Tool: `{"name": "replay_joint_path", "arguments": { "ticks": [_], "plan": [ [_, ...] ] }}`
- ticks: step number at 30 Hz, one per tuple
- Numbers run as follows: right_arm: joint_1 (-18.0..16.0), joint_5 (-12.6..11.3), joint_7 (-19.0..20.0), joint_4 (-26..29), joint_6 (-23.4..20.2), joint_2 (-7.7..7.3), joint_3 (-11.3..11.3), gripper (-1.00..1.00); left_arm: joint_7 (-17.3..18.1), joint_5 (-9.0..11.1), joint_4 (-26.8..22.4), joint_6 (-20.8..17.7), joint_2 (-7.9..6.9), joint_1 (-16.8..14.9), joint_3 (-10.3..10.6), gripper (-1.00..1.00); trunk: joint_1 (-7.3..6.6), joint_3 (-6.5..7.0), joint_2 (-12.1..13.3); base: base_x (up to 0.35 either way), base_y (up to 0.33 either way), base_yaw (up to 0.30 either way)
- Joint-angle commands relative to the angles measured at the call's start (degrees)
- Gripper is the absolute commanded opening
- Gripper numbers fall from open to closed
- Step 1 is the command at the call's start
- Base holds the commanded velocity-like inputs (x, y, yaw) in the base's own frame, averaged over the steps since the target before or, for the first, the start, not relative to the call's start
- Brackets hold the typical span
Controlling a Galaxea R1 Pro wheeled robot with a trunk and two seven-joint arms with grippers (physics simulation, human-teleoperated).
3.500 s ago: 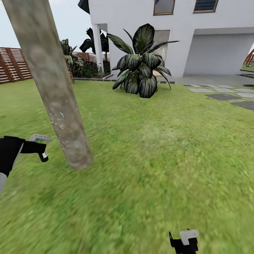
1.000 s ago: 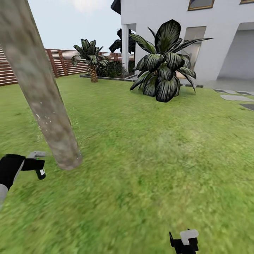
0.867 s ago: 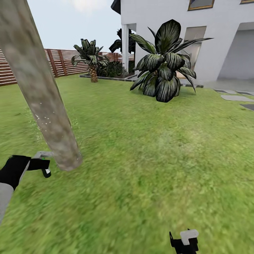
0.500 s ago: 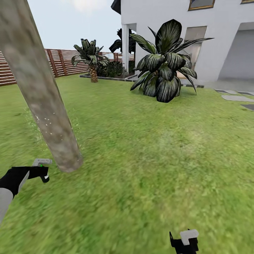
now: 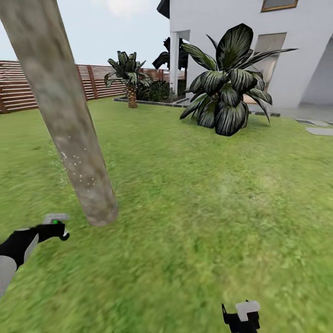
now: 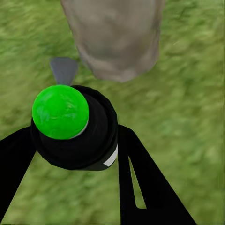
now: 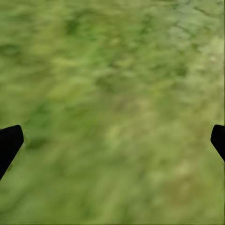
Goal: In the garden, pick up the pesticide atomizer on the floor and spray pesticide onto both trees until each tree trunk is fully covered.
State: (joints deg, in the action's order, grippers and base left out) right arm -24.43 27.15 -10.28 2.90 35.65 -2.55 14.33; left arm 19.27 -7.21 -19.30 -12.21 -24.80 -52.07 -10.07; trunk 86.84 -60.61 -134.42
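Spraying step: left claw [image 6: 75, 140] grips the atomizer [image 6: 70, 126] low beside the trunk [image 5: 69, 125], white flecks midway up. Right claw [image 7: 112, 140] hangs wide over grass. Next, sweep the nozzle upward.

From my head I look forward and down across the green grass lawn [image 5: 208, 208]. My left wrist camera sits close to the thick grey-brown tree trunk [image 5: 69, 120] base [image 6: 115, 37], shared with the head view; my right looks onto grass [image 7: 112, 112].
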Motion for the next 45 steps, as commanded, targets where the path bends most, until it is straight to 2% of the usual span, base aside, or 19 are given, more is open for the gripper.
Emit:
{"name": "replay_joint_path", "arguments": {
  "ticks": [1, 5, 8, 9, 12, 17, 20, 23, 30, 32, 35, 45],
  "plan": [
    [0.0, 0.0, 0.0, 0.0, 0.0, 0.0, 0.0, 1.0, 0.2, 0.8, -0.1, 0.1, -0.12, 0.0, 0.0, -1.0, 0.0, 0.0, 0.0, 0.0, 0.0, 0.277],
    [0.0, 0.0, 0.0, 0.0, 0.0, 0.0, 0.0, 1.0, 0.1, 1.4, -0.8, -1.1, -0.28, -0.9, 0.3, -1.0, 0.0, 0.0, 0.0, 0.0, 0.0, 0.274],
    [0.0, 0.0, 0.0, 0.0, 0.0, 0.0, 0.0, 1.0, 0.2, 1.6, -5.1, -4.8, -0.23, -0.5, 0.4, -1.0, 0.0, 0.0, 0.0, 0.0, 0.0, 0.119],
    [0.0, 0.0, 0.0, 0.0, 0.0, 0.0, 0.0, 1.0, 0.0, 1.5, -6.8, -4.9, 0.02, -0.2, 0.5, -1.0, 0.0, 0.0, 0.0, 0.0, 0.0, 0.02],
    [0.0, 0.1, 0.0, 0.0, 0.0, 0.0, 0.0, 1.0, 0.0, 1.9, -7.7, -5.0, 0.28, 0.0, 0.4, -1.0, 0.0, 0.0, 0.0, 0.0, 0.0, 0.007],
    [0.0, 0.1, 0.1, 0.0, 0.0, 0.0, 0.0, 1.0, -0.1, 2.0, -7.1, -4.8, 0.55, 0.1, 0.5, -1.0, 0.0, 0.0, 0.0, 0.1, -0.193, 0.001],
    [0.0, 0.1, 0.1, 0.0, 0.0, 0.03, -0.1, 1.0, -0.3, 1.8, -6.9, -4.8, 1.77, 2.6, 0.4, -1.0, 0.0, 0.0, 0.0, 0.035, -0.264, 0.005],
    [0.0, 0.1, 0.1, 0.0, 0.0, 0.08, -0.1, 1.0, -0.4, 1.8, -7.1, -4.8, 2.42, 3.8, 0.4, -1.0, 0.0, 0.0, 0.0, 0.006, -0.27, 0.128],
    [0.0, 0.0, 0.0, 0.1, 0.0, 0.1, 0.0, 1.0, -5.1, 2.2, -5.0, -4.8, 2.8, 4.2, 0.2, -1.0, 0.0, 0.0, 0.0, 0.0, -0.273, 0.172],
    [0.0, 0.0, 0.0, 0.1, 0.0, 0.09, 0.0, 1.0, -5.5, 2.0, -4.9, -4.7, 4.06, 4.2, 0.3, -1.0, 0.0, 0.0, 0.0, 0.002, -0.274, 0.012],
    [0.0, 0.0, 0.0, 0.1, 0.0, 0.09, 0.0, 1.0, -8.6, 1.9, -4.8, -4.7, 5.28, 4.2, 0.4, -1.0, 0.0, 0.0, 0.0, 0.074, -0.27, 0.003],
    [0.0, 0.0, 0.0, 0.1, 0.0, 0.08, 0.0, 1.0, -9.8, 2.3, -5.0, -4.7, 5.47, 4.2, 0.3, -1.0, 0.0, 0.0, 0.0, 0.21, -0.203, 0.0]
  ]
}}
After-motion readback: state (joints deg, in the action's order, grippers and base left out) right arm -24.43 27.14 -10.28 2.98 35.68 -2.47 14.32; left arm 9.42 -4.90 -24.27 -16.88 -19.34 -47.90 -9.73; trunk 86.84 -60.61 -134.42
